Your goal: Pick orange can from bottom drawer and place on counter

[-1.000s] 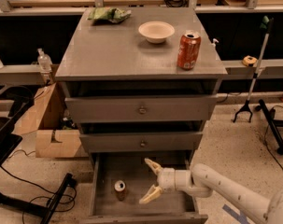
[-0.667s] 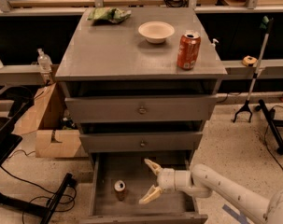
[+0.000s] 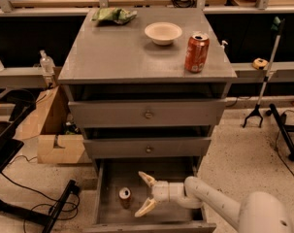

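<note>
The orange can point(image 3: 124, 196) stands upright on the grey floor of the open bottom drawer point(image 3: 175, 215), left of centre. My gripper point(image 3: 145, 194) is inside the drawer just right of the can, pointing left at it, open and empty, with one pale finger above and one below; it does not touch the can. My white arm point(image 3: 219, 205) reaches in from the lower right. The grey counter point(image 3: 117, 57) tops the cabinet above.
On the counter stand a brighter red-orange can point(image 3: 196, 52), a white bowl point(image 3: 163, 32) and a green bag point(image 3: 114, 15). Two shallower drawers with round knobs point(image 3: 148, 114) are above. A cardboard box point(image 3: 57, 130) and cables lie left; a grabber tool point(image 3: 265, 76) stands right.
</note>
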`<action>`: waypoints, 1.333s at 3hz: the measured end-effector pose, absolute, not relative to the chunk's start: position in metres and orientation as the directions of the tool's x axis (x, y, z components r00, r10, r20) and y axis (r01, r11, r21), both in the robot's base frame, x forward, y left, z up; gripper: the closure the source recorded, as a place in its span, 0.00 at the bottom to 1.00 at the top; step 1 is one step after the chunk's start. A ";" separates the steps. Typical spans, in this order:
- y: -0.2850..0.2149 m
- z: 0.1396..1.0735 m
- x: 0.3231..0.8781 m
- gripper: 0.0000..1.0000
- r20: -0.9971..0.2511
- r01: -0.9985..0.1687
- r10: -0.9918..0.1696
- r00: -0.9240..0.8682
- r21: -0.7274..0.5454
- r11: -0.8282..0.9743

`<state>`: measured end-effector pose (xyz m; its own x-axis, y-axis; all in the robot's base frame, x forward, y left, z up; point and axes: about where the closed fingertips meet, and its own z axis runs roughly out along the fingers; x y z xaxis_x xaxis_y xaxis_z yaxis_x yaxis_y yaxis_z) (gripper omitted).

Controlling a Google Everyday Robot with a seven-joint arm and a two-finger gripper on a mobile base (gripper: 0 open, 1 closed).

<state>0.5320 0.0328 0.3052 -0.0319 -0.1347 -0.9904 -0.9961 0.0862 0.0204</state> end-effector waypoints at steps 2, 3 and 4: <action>0.055 0.225 0.562 0.00 -0.985 -1.000 -0.171 0.017 -0.016 -0.005; 0.056 0.202 0.579 0.00 -0.975 -1.000 -0.220 0.026 -0.024 -0.010; 0.066 0.183 0.581 0.00 -0.976 -1.000 -0.219 0.004 0.001 -0.023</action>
<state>0.5811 0.0657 0.1835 0.0041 -0.2194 -0.9756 -0.9997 -0.0229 0.0009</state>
